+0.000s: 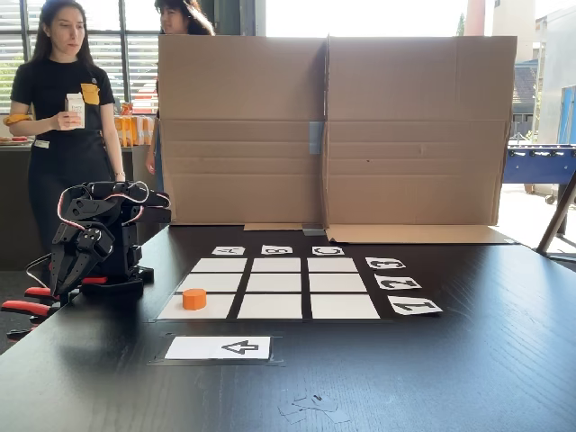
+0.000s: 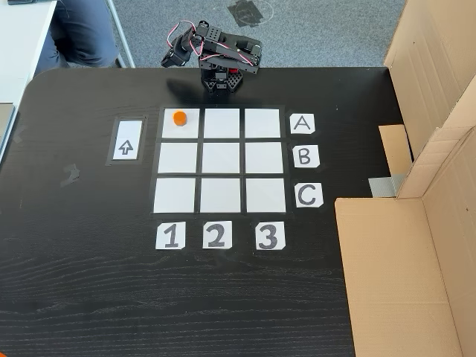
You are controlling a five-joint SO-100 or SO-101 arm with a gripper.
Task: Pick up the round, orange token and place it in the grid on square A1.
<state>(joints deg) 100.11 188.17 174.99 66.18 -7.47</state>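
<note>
The token [image 2: 179, 117] is sitting upright on square A1 [image 2: 187, 128], the corner cell in line with the "A" card [image 2: 302, 123] and the "1" card [image 2: 170, 236] in the top-down fixed view. It is resting toward the upper left part of that cell, inside its edges, touching nothing else. In the low fixed view the token [image 1: 194, 299] is showing on the near left cell [image 1: 216, 309] of the grid [image 1: 270, 306], closest to the arm.

The other eight cells of the grid [image 2: 220, 159] are lying bare. The "B" card [image 2: 304, 157] and "C" card [image 2: 309, 195] are lying along the right edge, the "2" card [image 2: 216, 235] and "3" card [image 2: 268, 236] along the bottom edge. The arrow card [image 2: 127, 140] is lying just left of the grid, apart from it.

The arm [image 2: 217, 58] is sitting folded at the far edge of the table [image 2: 89, 282], well apart from the token. The gripper [image 1: 67, 270] is hanging low, pointing down beside the base in the low view; whether its jaws are parted or closed I cannot tell. Nothing is visible between them.

A cardboard screen [image 1: 333, 126] is standing behind the grid. Two people [image 1: 63, 108] are standing behind the table; one is holding a small carton [image 1: 76, 109].
</note>
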